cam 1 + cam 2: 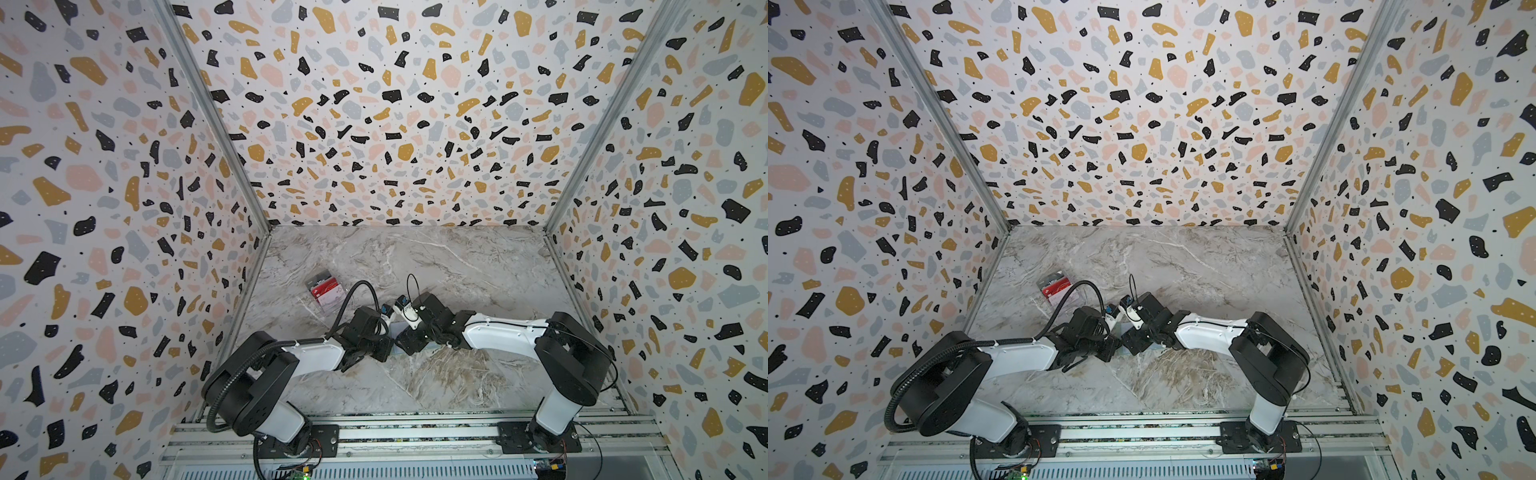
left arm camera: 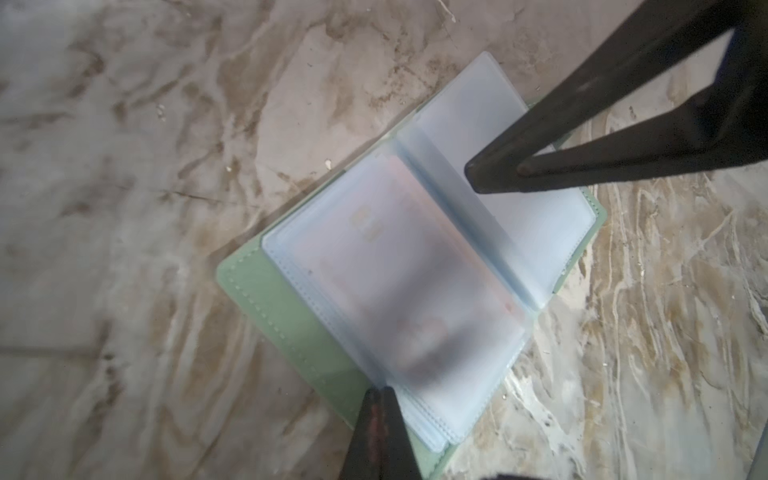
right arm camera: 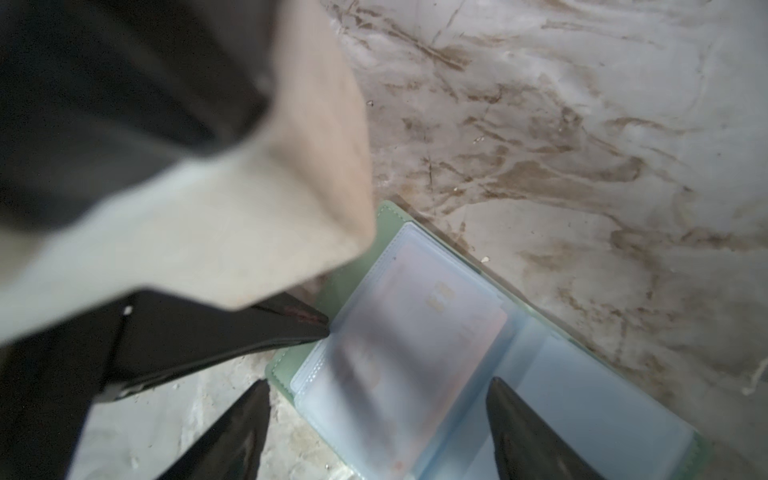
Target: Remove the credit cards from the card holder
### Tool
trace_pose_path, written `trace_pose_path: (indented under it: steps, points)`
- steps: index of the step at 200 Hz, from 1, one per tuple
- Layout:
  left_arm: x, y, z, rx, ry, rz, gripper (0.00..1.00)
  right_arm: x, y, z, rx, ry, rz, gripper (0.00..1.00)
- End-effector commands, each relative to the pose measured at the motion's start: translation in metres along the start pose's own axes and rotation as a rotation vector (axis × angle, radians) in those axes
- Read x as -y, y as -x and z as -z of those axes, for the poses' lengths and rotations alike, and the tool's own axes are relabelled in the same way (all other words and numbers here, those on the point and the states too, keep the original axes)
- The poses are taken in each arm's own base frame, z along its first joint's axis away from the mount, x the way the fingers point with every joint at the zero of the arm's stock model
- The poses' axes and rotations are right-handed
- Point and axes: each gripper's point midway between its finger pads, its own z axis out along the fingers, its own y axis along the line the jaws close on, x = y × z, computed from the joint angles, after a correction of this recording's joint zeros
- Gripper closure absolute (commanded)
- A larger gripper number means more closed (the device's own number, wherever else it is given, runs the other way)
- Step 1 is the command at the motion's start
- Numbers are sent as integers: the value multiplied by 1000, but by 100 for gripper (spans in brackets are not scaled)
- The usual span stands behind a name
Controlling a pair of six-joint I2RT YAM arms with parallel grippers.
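Both arms bend low over the marbled desk (image 1: 457,270). The closed left pincer (image 2: 382,392) sits at the edge of the open mint-green booklet card holder (image 2: 249,282) (contact unclear), and the right pincer (image 3: 378,381), spread wide, straddles its clear sleeves (image 2: 540,208).

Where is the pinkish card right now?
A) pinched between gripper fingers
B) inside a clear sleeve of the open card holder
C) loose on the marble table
B: the pinkish card shows blurred through a clear sleeve of the open mint card holder.

On the marbled table (image 1: 457,266), near the middle: open mint-green card holder (image 2: 253,286), lying flat. Farther back, left: clear box (image 1: 326,290).
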Motion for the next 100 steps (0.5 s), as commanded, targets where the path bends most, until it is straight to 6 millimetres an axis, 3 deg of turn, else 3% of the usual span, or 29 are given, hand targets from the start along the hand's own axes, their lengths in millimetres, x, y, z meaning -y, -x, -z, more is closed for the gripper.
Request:
trace_pose_path:
  steps: [1, 69, 100]
  points:
    - [-6, -30, -5, -89, 13, 15, 100, -3, 10, -1, 14, -10, 0, 19]
    - [2, -30, -6, -42, -42, 40, 100, 0, 0, -8, 0, -31, -38, 20]
    - [0, -39, -9, -62, -41, 53, 100, -2, -7, -10, 7, -45, -61, 20]
